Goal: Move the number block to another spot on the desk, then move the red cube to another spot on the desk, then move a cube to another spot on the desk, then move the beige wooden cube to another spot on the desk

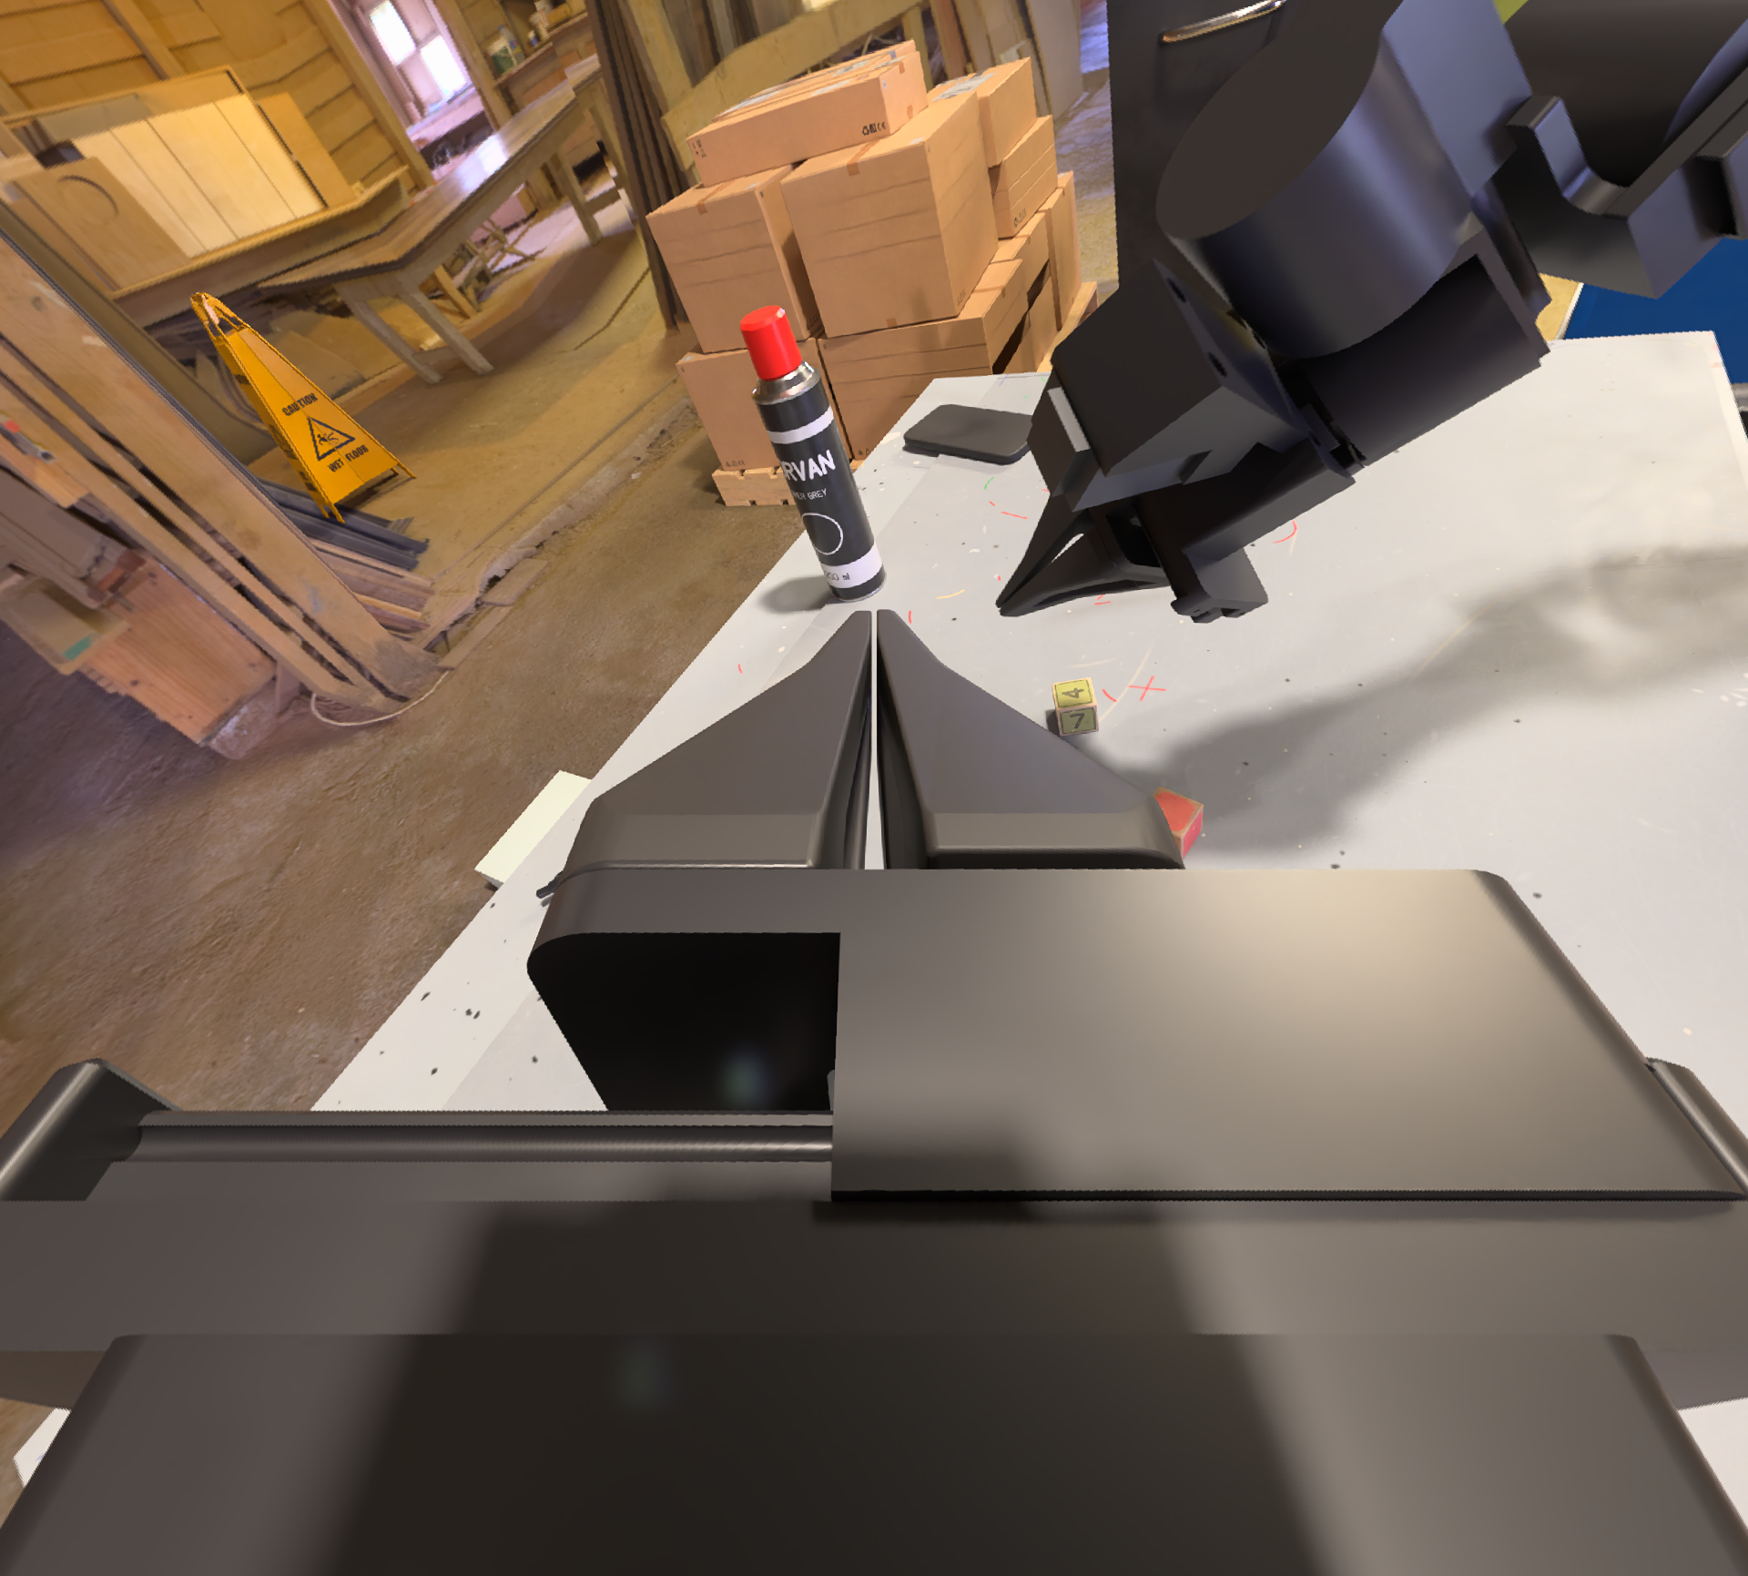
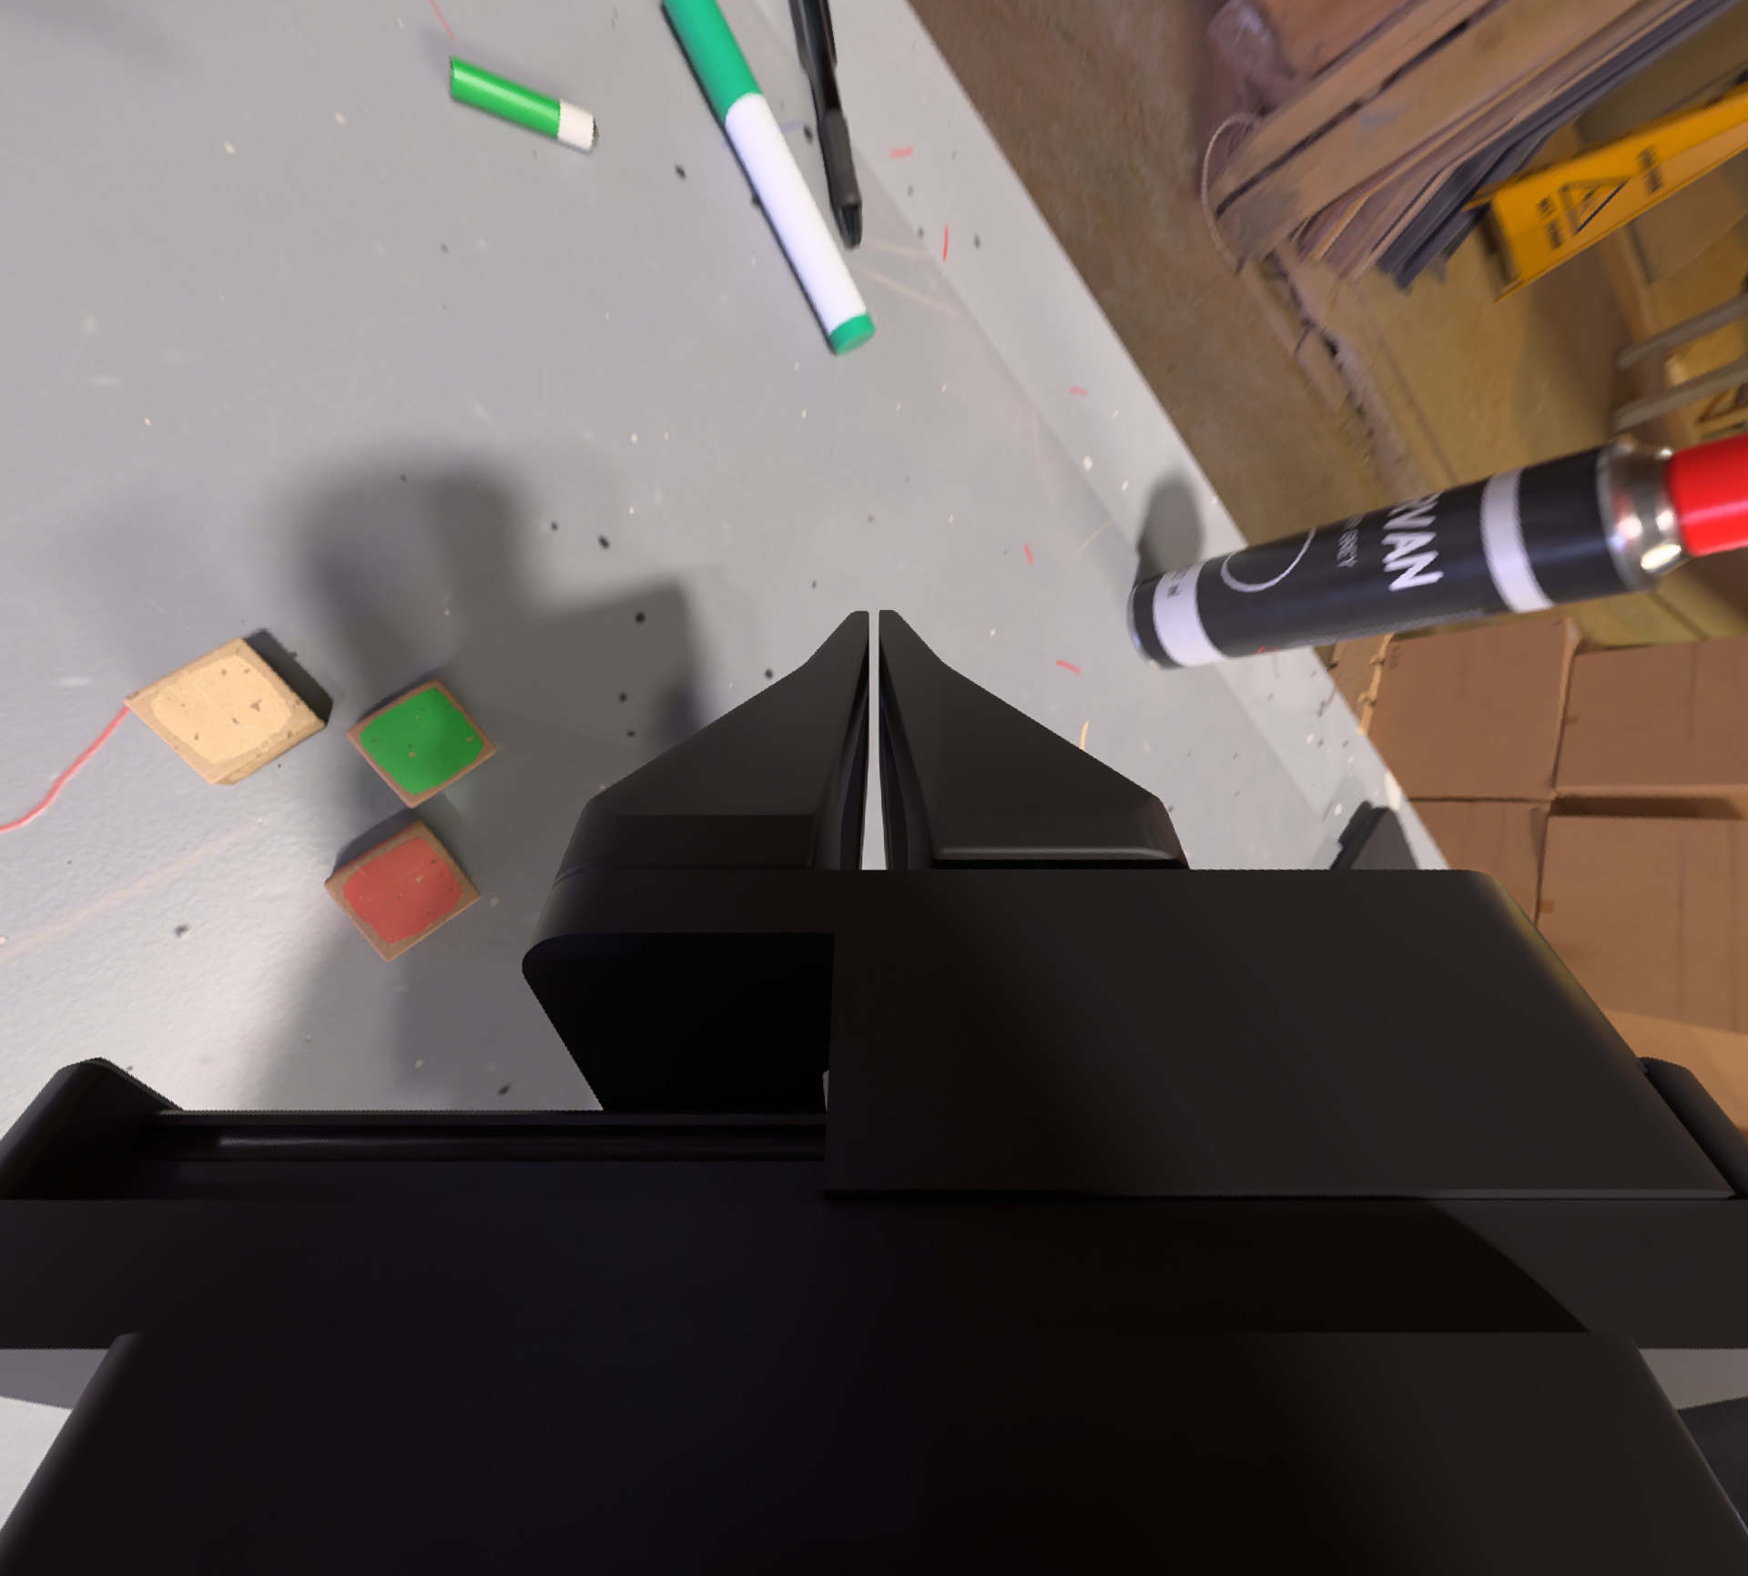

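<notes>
In the left wrist view, my left gripper [image 1: 873, 618] is shut and empty above the grey desk [image 1: 1419, 774]. A small yellow number block [image 1: 1075, 707] sits on the desk just right of its fingers. A red cube [image 1: 1180, 821] peeks out behind the right finger. The right gripper [image 1: 1126, 599] hangs above the desk beyond the number block. In the right wrist view, my right gripper [image 2: 873, 618] is shut and empty. To its left lie a beige wooden cube [image 2: 227, 710], a green-faced cube [image 2: 421, 742] and a red-faced cube [image 2: 402, 889].
A black spray can with a red cap [image 1: 813, 462] [image 2: 1419, 556] stands near the desk edge. A green-and-white marker [image 2: 768, 159], a black pen [image 2: 821, 74] and a short green marker cap [image 2: 520, 104] lie on the desk. A dark flat pad [image 1: 970, 433] lies at the far corner.
</notes>
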